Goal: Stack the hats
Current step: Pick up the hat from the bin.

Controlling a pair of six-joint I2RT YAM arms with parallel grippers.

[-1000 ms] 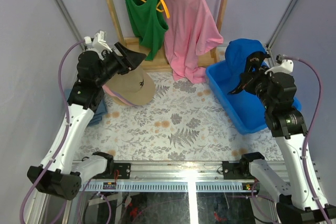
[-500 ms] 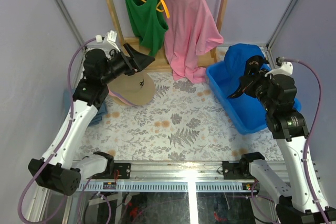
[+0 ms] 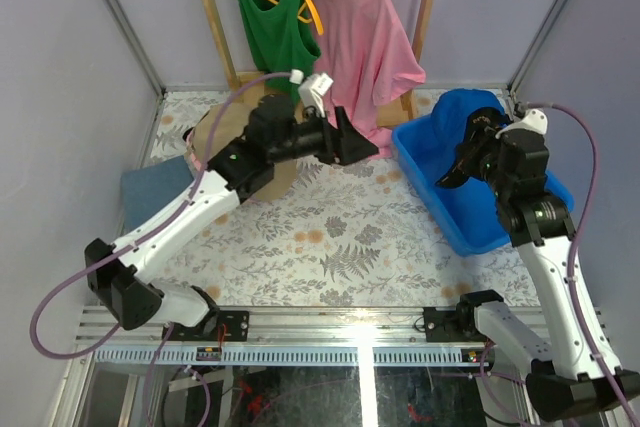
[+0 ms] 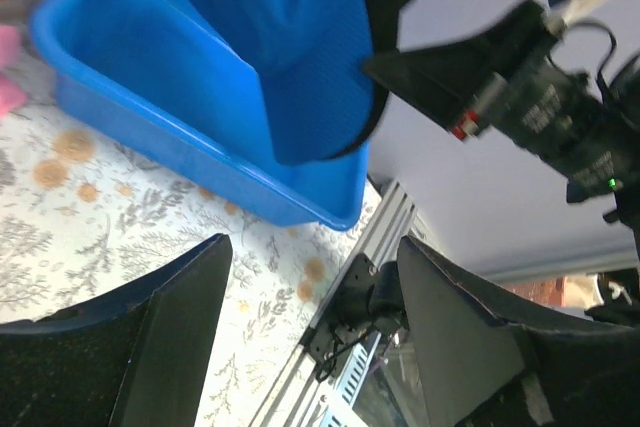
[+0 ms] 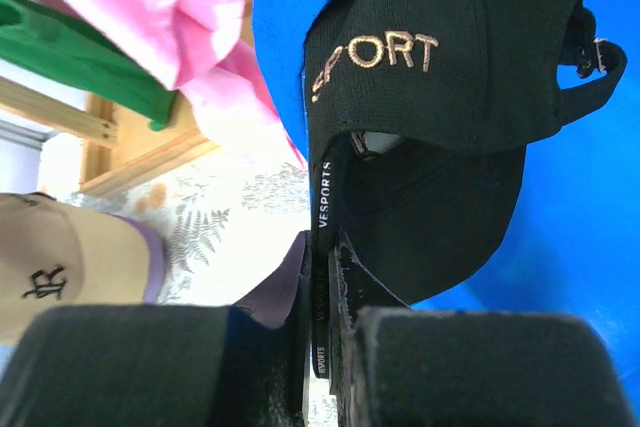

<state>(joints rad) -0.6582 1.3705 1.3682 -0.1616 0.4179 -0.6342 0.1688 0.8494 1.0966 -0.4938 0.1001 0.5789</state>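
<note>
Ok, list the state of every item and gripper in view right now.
left gripper: open, empty.
right gripper: shut on black cap at its rim.
black cap: held over blue bin.
tan cap: lying on lavender cap, untouched.
lavender cap: under tan cap, only its edge showing.
pink T-shirt: hanging.
green tank top: hanging.

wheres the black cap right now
In the right wrist view the black cap hangs pinched by its edge in the right gripper, over the blue bin on the right side of the top view.
</note>
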